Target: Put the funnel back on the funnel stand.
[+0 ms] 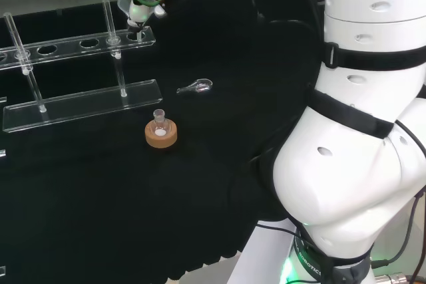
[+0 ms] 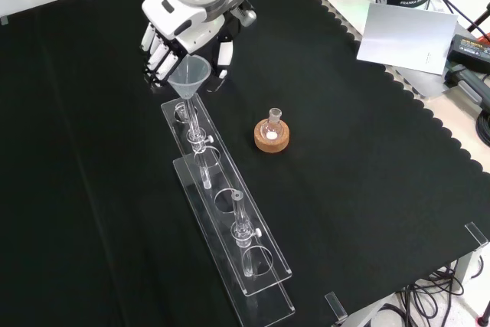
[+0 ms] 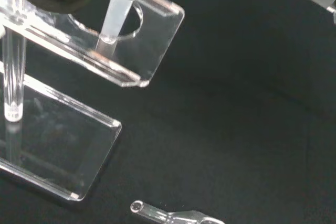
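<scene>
The funnel point(image 2: 190, 74) is a small clear piece, likely light, stiff and slick, and breakable if knocked against the rack; its wide cone is the natural place to hold it, leaving the thin stem free to guide into a hole. It hangs upright with its stem already entering the end hole of the funnel stand point(image 2: 230, 243), as the wrist view shows, the cone not yet down on the upper plate. The hand point(image 2: 184, 32) sits directly behind and above the cone in the front view, its fingers curled about the rim and holding it. Farther out on the black tabletop point(image 2: 367, 158) stand a small flask on a cork ring point(image 2: 272, 135) and, in the head view, a small glass piece point(image 1: 195, 86) lying apart.
</scene>
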`<action>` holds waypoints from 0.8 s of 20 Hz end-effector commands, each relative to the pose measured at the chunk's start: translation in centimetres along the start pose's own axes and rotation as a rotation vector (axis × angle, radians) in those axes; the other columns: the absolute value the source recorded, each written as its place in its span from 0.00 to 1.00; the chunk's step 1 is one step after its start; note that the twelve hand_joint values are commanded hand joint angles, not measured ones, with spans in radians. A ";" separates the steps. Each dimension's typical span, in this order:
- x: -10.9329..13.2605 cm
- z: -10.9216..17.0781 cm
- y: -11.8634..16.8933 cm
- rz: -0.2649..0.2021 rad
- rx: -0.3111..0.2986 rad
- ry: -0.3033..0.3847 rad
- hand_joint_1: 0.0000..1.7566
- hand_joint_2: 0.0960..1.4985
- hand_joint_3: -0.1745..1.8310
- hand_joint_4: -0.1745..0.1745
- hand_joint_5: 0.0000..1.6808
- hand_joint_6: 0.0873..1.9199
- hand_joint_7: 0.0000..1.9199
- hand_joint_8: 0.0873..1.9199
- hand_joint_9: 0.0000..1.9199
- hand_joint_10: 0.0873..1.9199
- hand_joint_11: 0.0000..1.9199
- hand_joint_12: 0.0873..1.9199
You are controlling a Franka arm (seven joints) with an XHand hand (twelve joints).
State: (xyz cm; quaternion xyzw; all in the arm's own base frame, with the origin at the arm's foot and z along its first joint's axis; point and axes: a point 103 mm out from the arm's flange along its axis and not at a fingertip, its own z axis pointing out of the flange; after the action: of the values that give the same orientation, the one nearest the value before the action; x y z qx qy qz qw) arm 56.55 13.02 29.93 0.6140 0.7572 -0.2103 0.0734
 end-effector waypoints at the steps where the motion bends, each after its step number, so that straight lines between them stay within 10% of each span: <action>1: 0.0 1.4 0.7 0.003 0.000 0.045 0.51 0.48 0.37 0.46 0.46 0.31 0.35 0.32 0.61 0.13 0.46 0.55; 16: 1.4 -0.1 -2.8 -0.033 0.018 0.092 0.31 0.40 0.26 0.43 0.16 0.00 0.07 0.31 0.26 0.28 0.26 0.67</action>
State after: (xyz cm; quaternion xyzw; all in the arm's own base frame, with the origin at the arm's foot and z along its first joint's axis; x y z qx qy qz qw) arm 55.19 13.59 29.00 0.6128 0.7632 -0.2031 0.0298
